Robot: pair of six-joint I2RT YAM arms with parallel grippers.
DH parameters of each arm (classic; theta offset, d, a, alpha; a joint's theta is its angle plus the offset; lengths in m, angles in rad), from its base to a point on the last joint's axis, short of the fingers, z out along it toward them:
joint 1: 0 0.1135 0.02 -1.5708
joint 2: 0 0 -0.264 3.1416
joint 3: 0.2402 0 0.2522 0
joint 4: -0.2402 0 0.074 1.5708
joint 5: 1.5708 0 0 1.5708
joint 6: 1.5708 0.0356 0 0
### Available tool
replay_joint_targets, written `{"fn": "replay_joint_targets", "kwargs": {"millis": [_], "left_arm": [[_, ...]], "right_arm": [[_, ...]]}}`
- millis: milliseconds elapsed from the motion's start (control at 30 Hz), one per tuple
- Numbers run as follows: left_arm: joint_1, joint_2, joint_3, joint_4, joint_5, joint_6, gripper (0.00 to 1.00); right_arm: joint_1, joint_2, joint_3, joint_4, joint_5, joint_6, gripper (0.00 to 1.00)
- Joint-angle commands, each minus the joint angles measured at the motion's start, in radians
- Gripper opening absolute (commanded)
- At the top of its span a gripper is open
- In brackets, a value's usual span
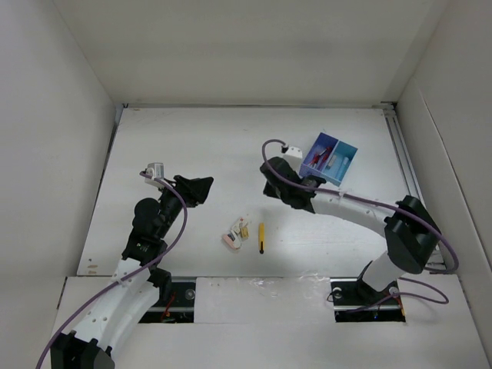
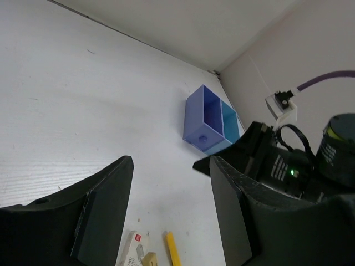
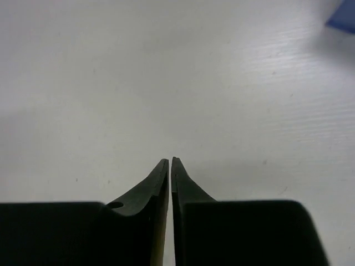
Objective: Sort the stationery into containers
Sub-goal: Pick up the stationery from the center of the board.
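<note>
The two-compartment box (image 1: 329, 159) stands at the back right, dark blue half on the left and light blue on the right, with red pens inside. It also shows in the left wrist view (image 2: 211, 121). A yellow-and-black pen (image 1: 261, 237) (image 2: 173, 249) lies mid-table. Beside it on the left lie a pink eraser (image 1: 231, 241), a cream eraser (image 1: 237, 228) (image 2: 132, 249) and a small tan piece (image 1: 244, 228). My left gripper (image 1: 198, 190) (image 2: 171, 163) is open and empty, up and left of the erasers. My right gripper (image 1: 269, 187) (image 3: 169, 160) is shut with nothing visible in it, between pen and box.
White walls enclose the table on three sides. My right arm (image 2: 288, 166) reaches across just near of the box, with its purple cable (image 1: 273, 165) looping above the wrist. A corner of the box (image 3: 344, 16) shows at the upper right of the right wrist view.
</note>
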Motion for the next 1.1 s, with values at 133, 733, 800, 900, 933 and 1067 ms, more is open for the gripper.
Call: {"fn": "replay_joint_targets", "kwargs": {"millis": [133, 733, 800, 900, 933, 1067], "left_arm": [[-0.003, -0.013, 0.002, 0.048, 0.011, -0.003, 0.54], [-0.003, -0.004, 0.002, 0.057, 0.021, -0.003, 0.54], [-0.003, -0.004, 0.002, 0.057, 0.021, -0.003, 0.54], [-0.003, -0.004, 0.002, 0.057, 0.021, -0.003, 0.54], [-0.003, -0.004, 0.002, 0.057, 0.021, -0.003, 0.54], [-0.003, -0.004, 0.002, 0.057, 0.021, -0.003, 0.54]], "right_arm": [[0.182, 0.033, -0.014, -0.119, 0.026, 0.057, 0.41], [0.243, 0.205, -0.051, -0.133, 0.007, 0.149, 0.59], [0.253, 0.217, -0.051, -0.133, 0.016, 0.149, 0.53], [0.262, 0.237, -0.042, -0.17, 0.026, 0.169, 0.41], [0.262, 0.237, -0.042, -0.17, 0.038, 0.169, 0.41], [0.289, 0.237, -0.042, -0.224, 0.064, 0.2, 0.41]]}}
